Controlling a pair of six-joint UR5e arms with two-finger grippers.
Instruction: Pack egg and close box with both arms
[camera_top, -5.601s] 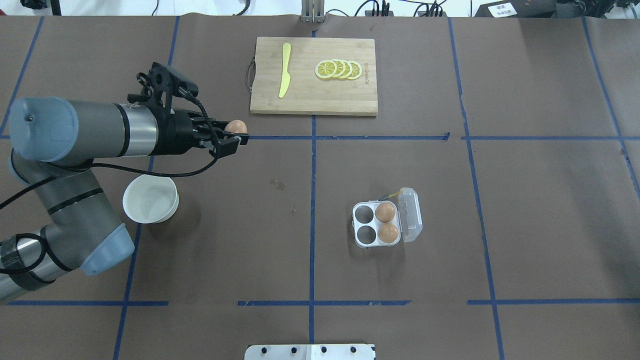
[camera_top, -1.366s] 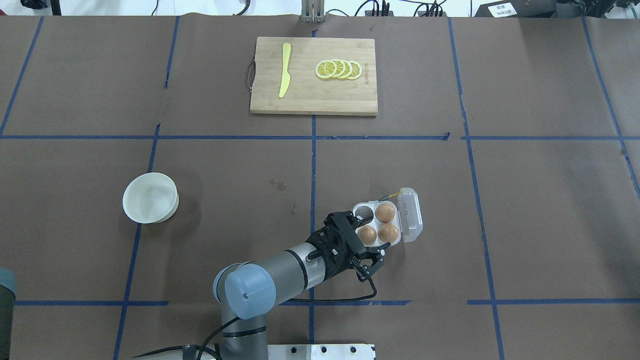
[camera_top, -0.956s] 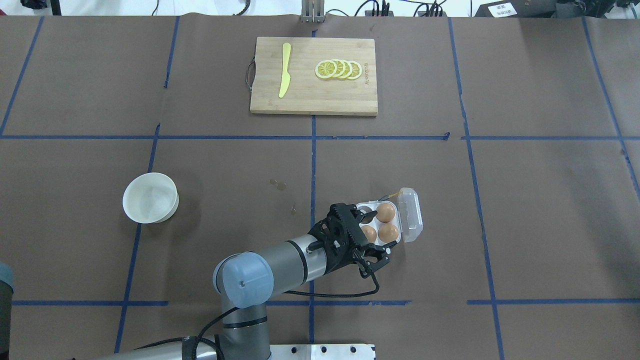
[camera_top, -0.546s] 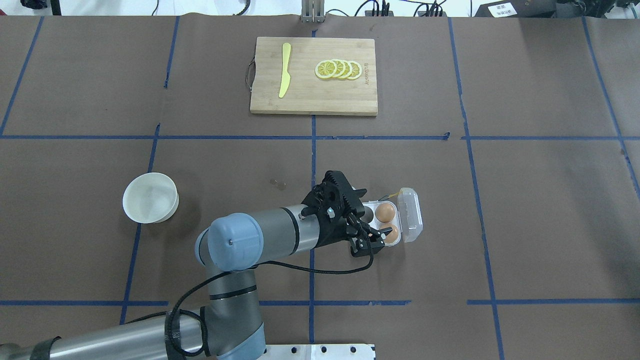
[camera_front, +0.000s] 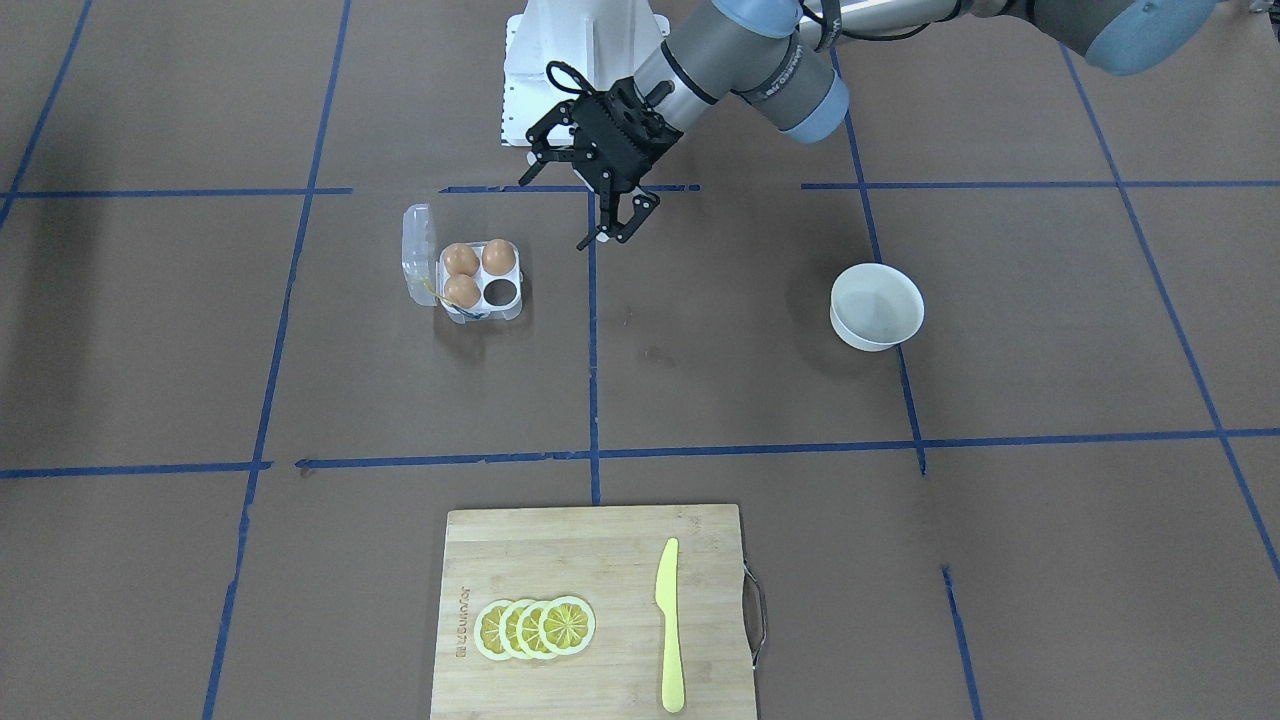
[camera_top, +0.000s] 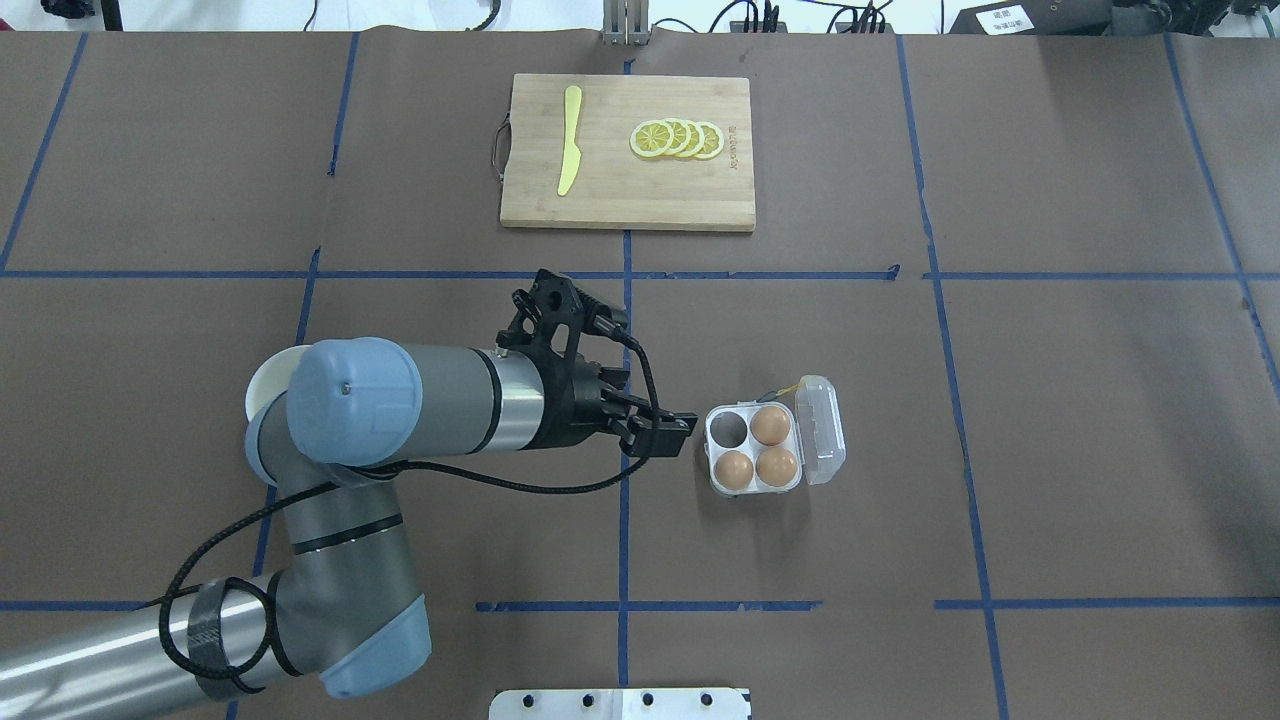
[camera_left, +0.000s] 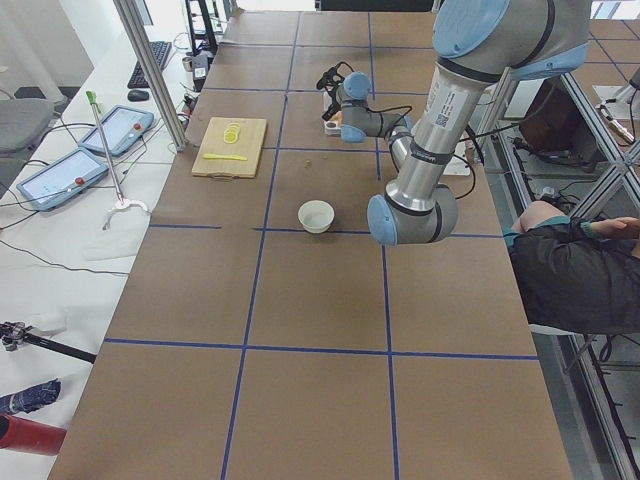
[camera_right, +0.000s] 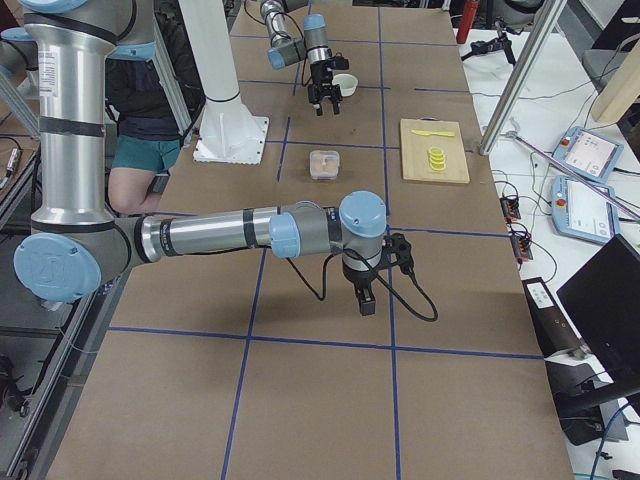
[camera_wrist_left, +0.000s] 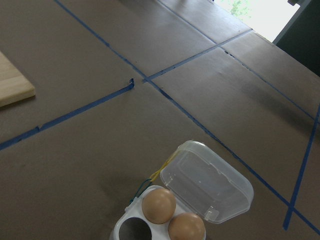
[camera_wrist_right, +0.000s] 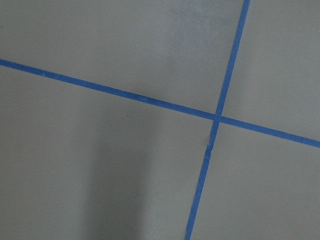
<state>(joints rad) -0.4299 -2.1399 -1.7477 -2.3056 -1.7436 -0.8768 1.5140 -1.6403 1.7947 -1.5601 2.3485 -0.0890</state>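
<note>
The clear box (camera_top: 712, 448) stands right of the table's centre, its lid (camera_top: 821, 430) open to the right. It holds three brown eggs (camera_top: 769, 425); the far-left cup (camera_top: 730, 430) is empty. My left gripper (camera_top: 668, 436) is open and empty, just left of the box and apart from it. The front view shows its spread fingers (camera_front: 603, 238) beside the box (camera_front: 514, 311). The left wrist view shows the lid (camera_wrist_left: 207, 185) and two eggs (camera_wrist_left: 159, 205). My right gripper (camera_right: 365, 300) shows only in the right side view, well above bare table, and I cannot tell its state.
A white bowl (camera_front: 876, 305) stands on the left, partly hidden under my left arm in the overhead view. A wooden cutting board (camera_top: 628, 195) at the far middle bears a yellow knife (camera_top: 570, 140) and lemon slices (camera_top: 677, 139). Blue tape lines cross the brown table.
The left gripper carried an egg to the box, left it in the near-left cup, opened, and has drawn back to the left. The box now holds three eggs.
</note>
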